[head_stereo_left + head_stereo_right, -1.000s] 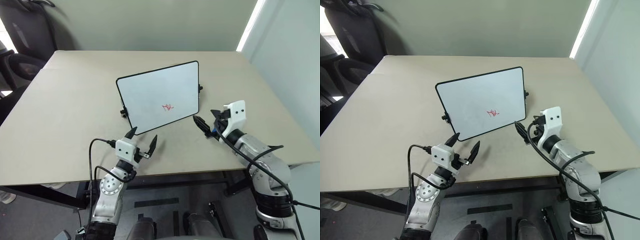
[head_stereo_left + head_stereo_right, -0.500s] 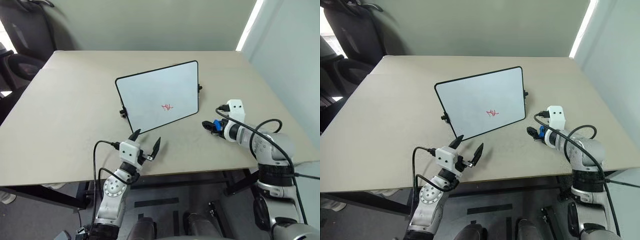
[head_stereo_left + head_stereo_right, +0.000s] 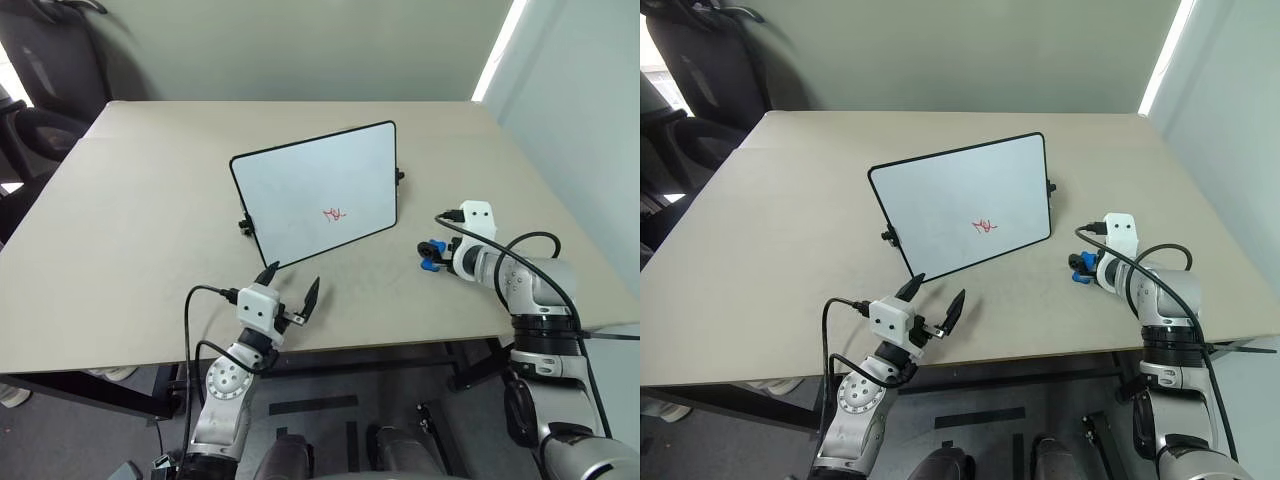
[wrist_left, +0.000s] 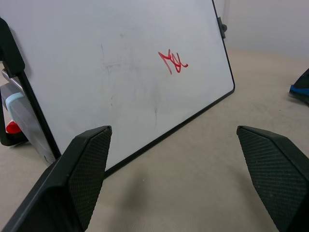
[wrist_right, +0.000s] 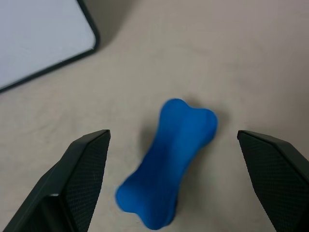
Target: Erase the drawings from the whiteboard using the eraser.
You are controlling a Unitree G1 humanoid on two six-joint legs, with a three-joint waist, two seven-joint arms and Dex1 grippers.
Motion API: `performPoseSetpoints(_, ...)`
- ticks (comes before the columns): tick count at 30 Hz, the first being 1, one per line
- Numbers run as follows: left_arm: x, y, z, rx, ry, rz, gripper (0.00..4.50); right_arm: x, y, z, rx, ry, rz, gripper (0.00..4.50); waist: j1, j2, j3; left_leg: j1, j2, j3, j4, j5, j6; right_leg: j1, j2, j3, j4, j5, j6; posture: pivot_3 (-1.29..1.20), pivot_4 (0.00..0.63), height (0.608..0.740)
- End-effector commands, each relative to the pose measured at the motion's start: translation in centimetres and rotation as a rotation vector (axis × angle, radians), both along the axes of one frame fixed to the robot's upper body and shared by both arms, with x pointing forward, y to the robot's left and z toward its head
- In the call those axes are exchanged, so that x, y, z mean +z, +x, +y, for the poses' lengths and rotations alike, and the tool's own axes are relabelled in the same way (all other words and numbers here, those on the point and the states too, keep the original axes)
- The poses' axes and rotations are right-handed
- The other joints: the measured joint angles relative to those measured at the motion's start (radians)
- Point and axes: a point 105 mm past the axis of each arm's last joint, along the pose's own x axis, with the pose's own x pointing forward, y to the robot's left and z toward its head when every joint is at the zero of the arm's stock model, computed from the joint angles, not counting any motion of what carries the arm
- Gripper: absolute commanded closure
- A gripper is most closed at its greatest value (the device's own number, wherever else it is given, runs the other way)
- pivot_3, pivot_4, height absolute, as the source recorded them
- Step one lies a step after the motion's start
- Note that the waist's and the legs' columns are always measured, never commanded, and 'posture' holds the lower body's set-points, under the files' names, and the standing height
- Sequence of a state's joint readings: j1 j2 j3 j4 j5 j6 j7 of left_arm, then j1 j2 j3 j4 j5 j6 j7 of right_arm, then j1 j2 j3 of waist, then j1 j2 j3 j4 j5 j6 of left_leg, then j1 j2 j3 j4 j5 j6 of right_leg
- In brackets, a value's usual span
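Right wrist view puts the eraser (image 5: 169, 164) on the table (image 3: 150, 200) between my 2 spread fingers (image 5: 79, 179), a blue bone-shaped block lying slantwise to them rather than square. My right gripper (image 3: 430, 252) is released, jaws wide, holding nothing, and the block sits apart from both pads. In the head views the eraser shows as a small blue patch at the tip of that gripper, just off the near right corner of the whiteboard (image 3: 310, 190).

My left gripper (image 3: 290, 288) hangs near the table's front edge, also released and empty, facing the board's lower edge. The board stands tilted back on its clips, and the drawings (image 3: 334, 213) are 1 small red scribble low and right of its middle, untouched.

I judge the main risk to be the slant. If I close now, 1 pad may meet an end lobe first and spin the block, so it squirts out or gets pinched at a corner. A grip like that could slip once I press and wipe. Coming down too hard could also shove the eraser along the smooth tabletop toward the board's frame.

Next risk is the board itself: it looks light and only propped, so wiping pressure from 1 side could push it backward or tip it flat unless my left gripper steadies it. The red marks are also small, so a skewed eraser face may pass over them with only an edge and smear rather than clear.
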State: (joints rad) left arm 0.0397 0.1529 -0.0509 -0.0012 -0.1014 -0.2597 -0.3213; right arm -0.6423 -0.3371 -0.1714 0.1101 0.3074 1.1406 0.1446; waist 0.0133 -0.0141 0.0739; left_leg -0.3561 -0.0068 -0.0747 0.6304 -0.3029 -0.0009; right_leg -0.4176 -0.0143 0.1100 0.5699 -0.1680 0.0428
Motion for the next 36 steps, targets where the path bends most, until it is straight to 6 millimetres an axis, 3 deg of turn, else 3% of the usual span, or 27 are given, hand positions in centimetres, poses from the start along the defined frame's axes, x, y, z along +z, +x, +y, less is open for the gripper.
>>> performPoseSetpoints(1,1.5,-0.1,0.0,0.0,-0.009,-0.058,0.0,1.2,0.5,0.2,0.005,-0.023,-0.047,0.03,0.0,0.0,0.0,0.0,0.0,0.0,0.0,0.0,0.0,0.0,0.0,0.0,0.0,0.0,0.0,0.0,0.15,0.74)
performPoseSetpoints(5,1.5,-0.2,0.0,0.0,-0.009,-0.059,0.0,0.8,0.6,0.1,-0.004,-0.041,-0.033,0.03,0.0,0.0,0.0,0.0,0.0,0.0,0.0,0.0,0.0,-0.001,0.0,0.0,0.001,0.0,0.0,0.0,0.15,0.74)
performPoseSetpoints(6,1.5,-0.2,0.0,-0.001,-0.009,-0.058,0.0,0.7,0.6,0.0,-0.006,-0.045,-0.028,0.21,0.0,0.0,0.0,0.0,0.0,0.0,0.0,0.0,0.0,-0.001,0.0,0.0,0.001,0.0,0.0,0.0,0.15,0.74)
performPoseSetpoints(8,1.6,-0.2,-0.1,-0.003,-0.01,-0.058,0.0,0.4,0.6,-0.1,-0.007,-0.052,-0.012,0.62,0.0,0.0,0.0,0.0,0.0,0.0,0.0,0.0,0.0,-0.001,0.0,0.0,0.001,0.0,0.0,0.0,0.15,0.74)
performPoseSetpoints(15,1.6,-0.2,-0.1,0.0,-0.016,-0.058,0.0,-0.2,0.6,-0.2,-0.021,-0.065,0.014,3.01,0.002,0.0,0.0,0.001,0.0,0.0,0.0,0.0,-0.001,0.0,0.0,0.0,0.001,0.0,0.0,0.0,0.15,0.74)
performPoseSetpoints(17,1.6,-0.1,-0.1,0.0,-0.018,-0.058,0.0,-0.1,0.5,-0.1,-0.02,-0.064,0.011,3.01,0.002,0.0,0.0,0.001,-0.001,0.0,0.0,-0.001,-0.001,0.0,0.0,0.0,0.001,0.0,-0.001,0.0,0.15,0.74)
performPoseSetpoints(21,1.6,-0.1,0.0,0.001,-0.019,-0.059,0.0,0.3,0.4,-0.1,-0.011,-0.066,-0.001,3.79,0.002,-0.001,0.0,0.001,-0.001,0.0,0.0,-0.001,-0.001,0.0,0.0,0.0,0.001,0.0,-0.002,0.0,0.15,0.74)
performPoseSetpoints(30,1.5,0.0,-0.2,-0.005,-0.021,-0.056,0.0,1.2,0.1,-0.1,0.02,-0.092,-0.045,3.79,0.002,0.0,0.0,0.001,-0.001,0.0,0.0,-0.001,-0.001,0.0,0.0,0.0,0.001,0.0,-0.001,0.0,0.15,0.74)
performPoseSetpoints(33,1.5,0.1,-0.1,-0.006,-0.021,-0.056,0.0,3.1,-0.1,1.2,0.092,-0.075,-0.134,3.79,0.001,0.0,0.0,0.0,-0.001,0.0,0.0,-0.001,-0.001,0.0,0.0,0.0,0.001,0.0,-0.001,0.0,0.15,0.74)
performPoseSetpoints(36,1.5,0.1,-0.1,-0.008,-0.02,-0.055,0.0,5.0,-0.7,3.8,0.213,-0.03,-0.212,3.79,0.0,0.001,0.0,0.0,-0.001,0.0,0.0,0.0,-0.001,0.0,0.001,0.0,0.001,0.0,-0.001,0.0,0.15,0.74)
